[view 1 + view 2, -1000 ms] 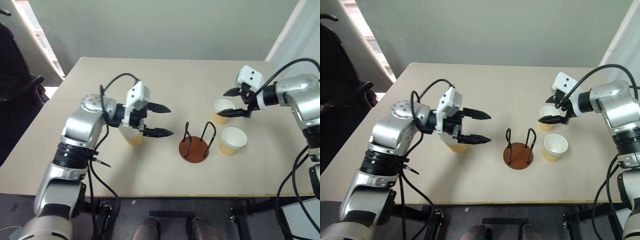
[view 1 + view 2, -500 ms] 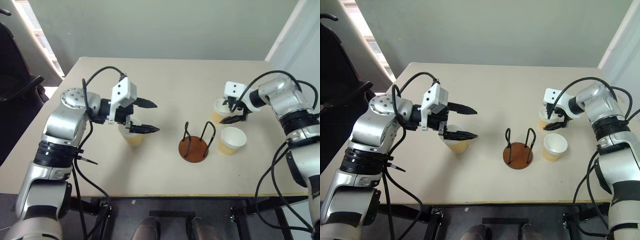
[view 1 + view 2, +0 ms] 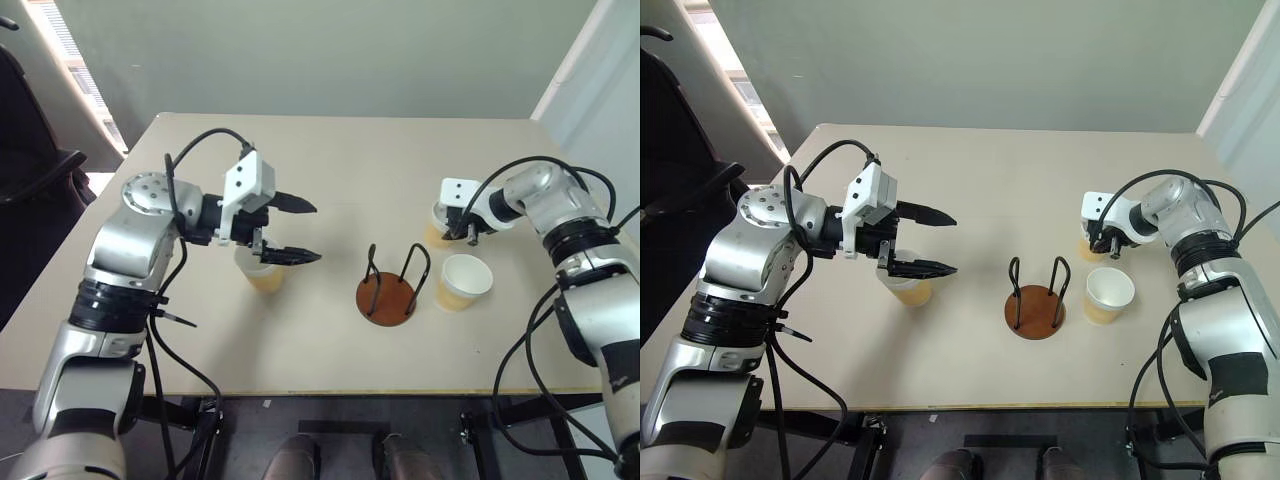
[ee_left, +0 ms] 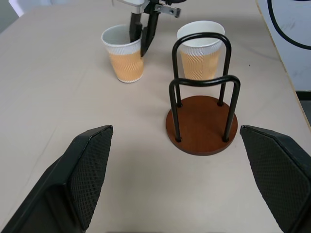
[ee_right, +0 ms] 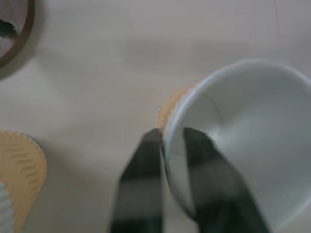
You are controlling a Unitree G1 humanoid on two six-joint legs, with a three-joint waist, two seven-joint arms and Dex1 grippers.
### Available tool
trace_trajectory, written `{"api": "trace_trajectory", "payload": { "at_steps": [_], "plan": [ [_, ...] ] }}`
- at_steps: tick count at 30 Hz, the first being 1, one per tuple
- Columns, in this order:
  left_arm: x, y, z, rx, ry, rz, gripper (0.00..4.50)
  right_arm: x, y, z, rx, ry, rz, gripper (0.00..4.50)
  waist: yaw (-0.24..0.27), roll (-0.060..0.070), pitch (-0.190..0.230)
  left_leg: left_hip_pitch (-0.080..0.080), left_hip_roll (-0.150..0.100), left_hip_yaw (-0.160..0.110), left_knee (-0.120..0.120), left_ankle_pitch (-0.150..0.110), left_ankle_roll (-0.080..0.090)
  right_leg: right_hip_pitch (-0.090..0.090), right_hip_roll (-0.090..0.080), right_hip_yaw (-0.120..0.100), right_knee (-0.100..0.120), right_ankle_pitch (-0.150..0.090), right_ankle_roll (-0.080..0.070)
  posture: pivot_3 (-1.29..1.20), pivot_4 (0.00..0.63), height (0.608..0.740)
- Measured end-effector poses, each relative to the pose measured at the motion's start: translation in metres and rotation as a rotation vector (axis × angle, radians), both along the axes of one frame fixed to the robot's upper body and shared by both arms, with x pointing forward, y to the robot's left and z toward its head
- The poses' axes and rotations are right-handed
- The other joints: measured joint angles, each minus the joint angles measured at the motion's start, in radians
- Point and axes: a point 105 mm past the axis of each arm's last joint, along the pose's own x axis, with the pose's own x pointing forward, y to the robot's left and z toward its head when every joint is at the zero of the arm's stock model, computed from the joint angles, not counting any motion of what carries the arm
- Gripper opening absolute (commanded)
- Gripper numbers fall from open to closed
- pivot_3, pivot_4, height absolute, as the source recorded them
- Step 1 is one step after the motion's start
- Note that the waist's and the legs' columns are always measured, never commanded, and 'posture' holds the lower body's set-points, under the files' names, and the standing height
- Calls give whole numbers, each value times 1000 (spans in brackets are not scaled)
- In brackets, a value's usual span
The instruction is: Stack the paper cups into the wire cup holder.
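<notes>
Fingers of the right gripper (image 5: pixel 167 150) are pinched on the wall of the far cup (image 4: pixel 125 59), one black finger (image 5: pixel 206 165) inside the smooth white interior, the other outside against the tan ribbed sleeve. That cup stands upright on the table (image 3: pixel 330 160), white rolled rim up, tapering toward its base.

Just beside it, nearer the robot, sits a second cup (image 3: pixel 465 281), same zigzag-embossed tan paper and white inside, upright and not touched by anything. Left of that one is the holder (image 3: pixel 388 293): a flat round reddish-brown disc, wood-looking, with two thin black wire arches standing up from it. Nothing is in it.

Over on the other side, the left gripper (image 3: pixel 303 231) is spread wide, its two pointed black fingers aimed toward the holder and hovering above the table. The left wrist view shows their pads (image 4: pixel 90 167) have a fine mesh texture. A third cup (image 3: pixel 908 289) sits right under those fingers, upright, partly hidden by them. Table is a plain matte beige top.
</notes>
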Motion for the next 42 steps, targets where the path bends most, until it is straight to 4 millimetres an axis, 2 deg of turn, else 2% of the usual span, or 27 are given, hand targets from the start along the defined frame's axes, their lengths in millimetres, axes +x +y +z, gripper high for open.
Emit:
{"api": "trace_trajectory", "payload": {
  "at_steps": [3,7,11,14,16,20,33,42],
  "plan": [
    [0,0,0,-2,3,-3,4500,-9,-3,22,29,-22,44,32,1,0,0,-1,0,0,-1,0,-1,0,0,-1,0,0,-1,0,150,740],
    [-3,2,0,-8,34,-11,4500,-32,2,59,78,-67,128,32,-1,0,0,0,1,0,-2,5,-10,0,0,-1,-1,-1,-2,0,150,740],
    [-10,7,-5,-9,94,-31,4500,-82,30,100,88,-100,286,32,-6,0,0,0,2,0,-4,8,-14,-1,2,-1,-1,-3,-4,0,150,740],
    [-13,9,-8,-3,117,-39,4500,-115,55,115,91,-115,404,32,-10,-1,0,1,2,0,-3,8,-14,0,3,-1,-1,-4,-5,0,150,740],
    [-13,9,-8,-2,118,-42,4500,-131,65,115,80,-98,460,32,-12,-1,0,1,2,0,-2,5,-9,1,2,-1,0,-4,-5,0,150,740],
    [-13,5,-9,-9,124,-58,4500,-139,73,109,70,-63,494,32,-11,-1,0,2,2,0,-1,3,-3,1,2,-1,1,-3,-8,0,150,740],
    [-11,-2,-11,-25,119,-70,4500,-141,85,85,54,5,553,32,-12,-1,0,2,2,0,0,7,-2,1,2,-1,2,1,-7,0,150,740],
    [-10,-4,-12,-29,119,-72,4500,-136,96,73,12,-20,598,32,-11,-1,0,2,2,0,0,8,-2,1,2,-1,2,2,-5,0,150,740]
  ]
}}
